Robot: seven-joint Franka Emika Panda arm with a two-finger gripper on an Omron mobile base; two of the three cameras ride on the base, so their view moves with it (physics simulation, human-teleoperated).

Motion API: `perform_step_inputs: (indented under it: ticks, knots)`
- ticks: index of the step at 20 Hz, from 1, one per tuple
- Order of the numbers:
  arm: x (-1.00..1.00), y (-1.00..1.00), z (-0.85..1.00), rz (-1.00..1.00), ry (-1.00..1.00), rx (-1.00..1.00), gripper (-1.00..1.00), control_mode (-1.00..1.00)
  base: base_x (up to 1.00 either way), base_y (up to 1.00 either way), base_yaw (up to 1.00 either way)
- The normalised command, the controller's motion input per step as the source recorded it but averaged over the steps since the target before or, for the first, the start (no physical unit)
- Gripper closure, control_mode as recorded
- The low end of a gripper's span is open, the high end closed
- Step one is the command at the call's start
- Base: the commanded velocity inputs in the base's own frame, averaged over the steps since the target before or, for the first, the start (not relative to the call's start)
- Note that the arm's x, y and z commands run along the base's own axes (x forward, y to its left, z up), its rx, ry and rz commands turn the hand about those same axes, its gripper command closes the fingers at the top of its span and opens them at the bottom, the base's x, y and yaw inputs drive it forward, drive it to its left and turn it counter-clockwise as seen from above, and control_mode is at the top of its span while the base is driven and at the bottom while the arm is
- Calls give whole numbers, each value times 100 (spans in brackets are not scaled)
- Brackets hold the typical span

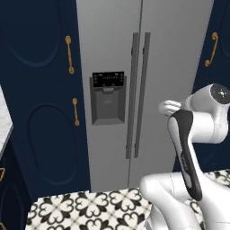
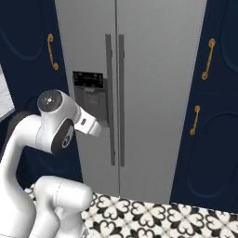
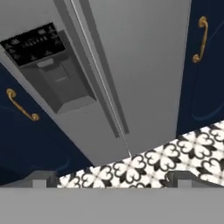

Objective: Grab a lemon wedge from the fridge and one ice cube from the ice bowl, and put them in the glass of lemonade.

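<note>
The tall grey fridge (image 1: 112, 45) (image 2: 158, 93) (image 3: 140, 65) stands straight ahead with both doors closed. Its two vertical handles (image 1: 139, 94) (image 2: 115, 97) meet at the centre seam. A black dispenser panel and recess (image 1: 108, 96) (image 3: 48, 65) sit in the left door. My gripper (image 3: 113, 178) is open and holds nothing, its fingertips (image 3: 41, 177) wide apart, pointing at the lower doors from a short distance. The arm is folded in front of the fridge, and its hand (image 2: 90, 125) points at the doors. The lemon wedge, ice cube, ice bowl and glass of lemonade are out of view.
Navy cabinets with gold handles (image 1: 69, 54) (image 2: 209, 58) flank the fridge on both sides. Black-and-white patterned floor tiles (image 1: 90, 206) (image 3: 175, 157) lie in front. The edge of a pale counter (image 1: 3, 121) shows at the far left.
</note>
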Motion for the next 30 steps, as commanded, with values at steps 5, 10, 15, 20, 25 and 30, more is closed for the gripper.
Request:
perform_step_inputs:
  ticks: [5,10,15,20,25,30]
  knots:
    - [20,-19,100,10,-14,-9,-100,-100,0,0,0]
    - [59,-10,100,6,16,-15,-100,-100,0,0,0]
    - [68,0,75,2,29,-13,-100,-100,0,0,0]
    - [69,1,-74,1,3,1,-100,-100,0,0,0]
    - [79,0,-100,0,-3,5,-100,-100,0,0,0]
    - [82,-5,-57,0,-3,0,-100,-100,0,0,0]
